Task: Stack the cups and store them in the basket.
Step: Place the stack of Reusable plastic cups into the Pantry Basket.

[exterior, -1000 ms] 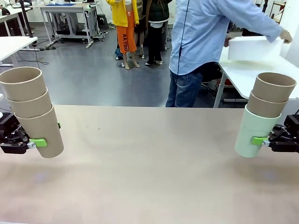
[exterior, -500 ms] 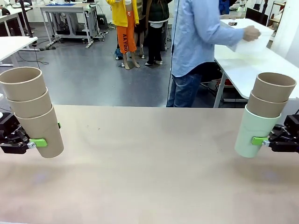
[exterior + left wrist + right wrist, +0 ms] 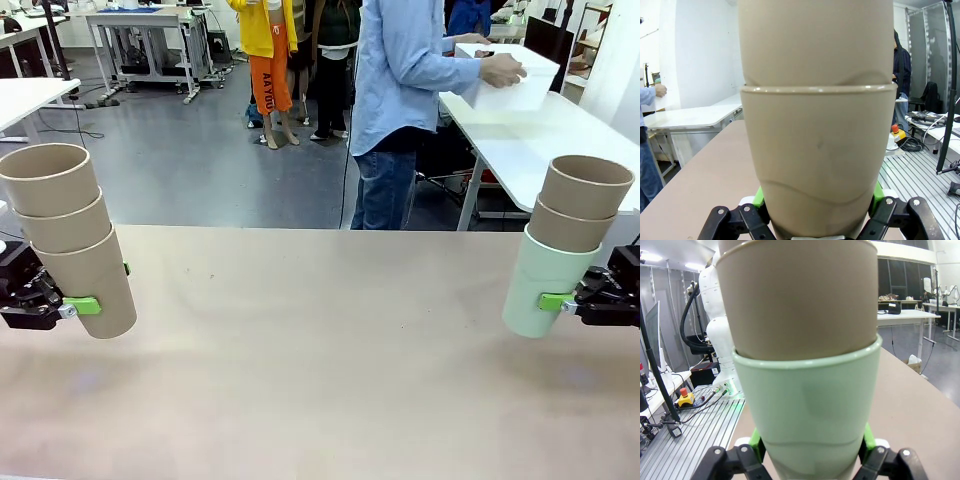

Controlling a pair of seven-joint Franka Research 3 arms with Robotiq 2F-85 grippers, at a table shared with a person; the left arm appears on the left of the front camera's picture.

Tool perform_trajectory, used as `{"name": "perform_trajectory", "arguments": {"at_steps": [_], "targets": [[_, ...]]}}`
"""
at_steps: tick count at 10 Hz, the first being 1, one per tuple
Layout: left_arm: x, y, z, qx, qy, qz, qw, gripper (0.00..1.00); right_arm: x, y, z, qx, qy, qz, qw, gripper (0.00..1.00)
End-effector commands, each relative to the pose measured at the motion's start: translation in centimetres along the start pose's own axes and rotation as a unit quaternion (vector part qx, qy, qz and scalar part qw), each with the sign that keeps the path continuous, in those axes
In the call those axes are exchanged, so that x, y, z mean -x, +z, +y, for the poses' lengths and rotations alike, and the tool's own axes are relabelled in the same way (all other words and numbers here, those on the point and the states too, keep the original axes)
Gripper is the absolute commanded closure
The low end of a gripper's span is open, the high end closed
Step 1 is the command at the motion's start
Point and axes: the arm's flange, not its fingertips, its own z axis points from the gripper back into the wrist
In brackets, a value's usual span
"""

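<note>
Three tan-brown tumblers nested into a left stack (image 3: 68,235) hang at the left edge of the bench (image 3: 320,350), mouths up and leaning toward the upper left. The left gripper (image 3: 104,288) is clamped on the lowest tumbler (image 3: 820,165), with a green pad (image 3: 759,197) pressed to each side of it near its base.

At the bench's right edge a right stack (image 3: 570,245) leans to the upper right: two tan-brown tumblers sit inside a mint-green tumbler (image 3: 545,285). The right gripper (image 3: 556,300) is clamped on the mint-green one (image 3: 810,405), its green pad (image 3: 866,437) and the pad opposite flat against the wall low down. Neither stack's base touches the bench.

The two stacks are well apart. The basket (image 3: 512,88) is far from both, on a white table (image 3: 545,145) beyond the bench's far right, where a person (image 3: 400,80) in a light blue shirt has a hand (image 3: 503,70) on its rim.
</note>
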Motion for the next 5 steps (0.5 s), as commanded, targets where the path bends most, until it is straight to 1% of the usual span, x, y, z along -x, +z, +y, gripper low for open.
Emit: {"name": "perform_trajectory", "arguments": {"at_steps": [1,5], "targets": [[-0.33,-0.12,-0.05,0.001,-0.006,-0.004,1.0,0.16,-0.33,0.08,0.0,0.001,0.003,-0.002,1.0,0.13],[-0.33,-0.12,-0.05,0.001,-0.006,-0.004,1.0,0.16,-0.33,0.08,0.0,0.001,0.003,-0.002,1.0,0.13]]}}
